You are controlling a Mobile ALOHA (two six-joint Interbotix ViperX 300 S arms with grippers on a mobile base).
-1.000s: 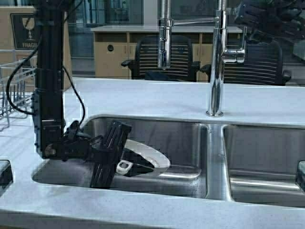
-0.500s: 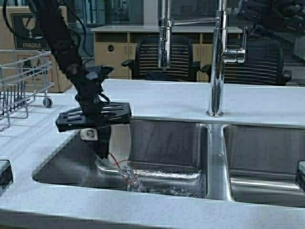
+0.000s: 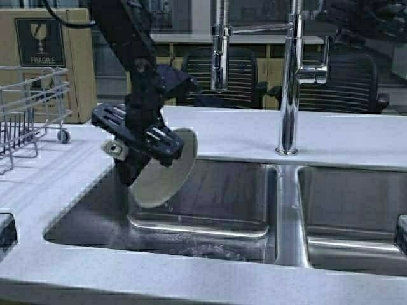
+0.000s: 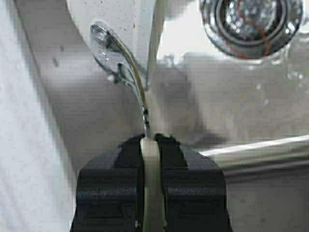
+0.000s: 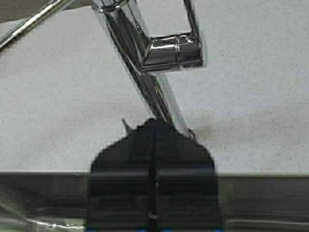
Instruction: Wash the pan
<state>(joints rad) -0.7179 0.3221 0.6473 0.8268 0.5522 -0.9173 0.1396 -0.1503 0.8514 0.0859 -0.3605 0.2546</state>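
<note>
The white pan (image 3: 166, 173) hangs tilted on its edge above the left sink basin (image 3: 229, 190), its underside facing me. My left gripper (image 3: 132, 160) is shut on the pan's handle, whose end with the hole (image 3: 113, 149) sticks out to the left. In the left wrist view the cream handle (image 4: 150, 164) is clamped between the black fingers (image 4: 190, 169) of my left gripper (image 4: 150, 144), and the pan (image 4: 120, 29) is seen edge-on. My right gripper (image 3: 362, 25) is raised at the top right near the faucet lever (image 5: 174, 50). It is shut and empty (image 5: 153, 126).
The tall chrome faucet (image 3: 289, 82) stands between the two basins, its spray head (image 3: 219, 57) over the left one. A red-orange strand lies on the drain (image 4: 251, 21). Water lies on the basin floor (image 3: 203, 249). A wire dish rack (image 3: 25, 108) stands at left.
My left arm has lifted the pan from the basin floor, tipped water out of it, then raised it higher on its edge. The right arm has moved up a little.
</note>
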